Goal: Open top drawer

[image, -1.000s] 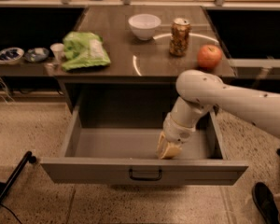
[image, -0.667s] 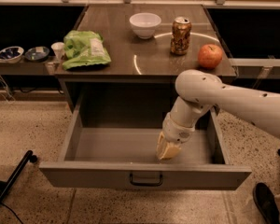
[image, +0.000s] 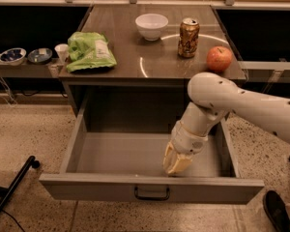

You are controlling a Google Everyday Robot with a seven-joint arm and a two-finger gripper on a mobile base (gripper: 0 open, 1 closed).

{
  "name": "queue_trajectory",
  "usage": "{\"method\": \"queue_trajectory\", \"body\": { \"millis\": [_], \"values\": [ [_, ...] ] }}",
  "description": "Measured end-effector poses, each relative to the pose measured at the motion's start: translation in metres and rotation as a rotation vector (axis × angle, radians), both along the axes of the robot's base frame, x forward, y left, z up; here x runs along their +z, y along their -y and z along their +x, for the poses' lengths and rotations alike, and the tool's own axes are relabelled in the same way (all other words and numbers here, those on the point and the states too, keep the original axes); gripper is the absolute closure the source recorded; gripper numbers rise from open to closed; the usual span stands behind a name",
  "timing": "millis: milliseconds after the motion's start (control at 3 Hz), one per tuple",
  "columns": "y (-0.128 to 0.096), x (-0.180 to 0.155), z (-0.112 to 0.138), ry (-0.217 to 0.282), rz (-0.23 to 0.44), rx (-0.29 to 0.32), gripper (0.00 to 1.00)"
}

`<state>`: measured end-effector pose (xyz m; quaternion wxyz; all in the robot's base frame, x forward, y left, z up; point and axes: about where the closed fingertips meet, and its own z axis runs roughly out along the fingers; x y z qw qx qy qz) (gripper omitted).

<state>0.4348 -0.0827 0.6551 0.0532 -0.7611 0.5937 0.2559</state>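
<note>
The top drawer (image: 111, 153) is pulled far out below the brown counter, and its deep grey interior shows. Its flat grey front (image: 87, 190) carries a small dark bar handle (image: 152, 194) at the centre. My gripper (image: 176, 164) hangs from the white arm (image: 241, 103) and reaches down inside the drawer, just behind the front panel, slightly right of the handle. No other drawer fronts show.
On the counter (image: 150, 64) stand a white bowl (image: 151, 25), a gold can (image: 188, 31), a red apple (image: 219, 58) and a green bag (image: 89, 51). Small dishes (image: 25, 56) and a cup (image: 62, 51) sit on a ledge to the left. A black leg (image: 12, 190) crosses the floor at lower left.
The drawer front has come slightly nearer the camera. The gripper stays inside the drawer behind the front panel.
</note>
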Motion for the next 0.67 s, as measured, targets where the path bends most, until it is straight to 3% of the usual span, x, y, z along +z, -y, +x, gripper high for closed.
{"method": "queue_trajectory", "body": {
  "millis": [333,667],
  "values": [
    [0.016,0.044,0.011,0.102,0.059,-0.033,1.00],
    [0.044,0.115,0.040,0.269,0.135,-0.118,1.00]
  ]
}}
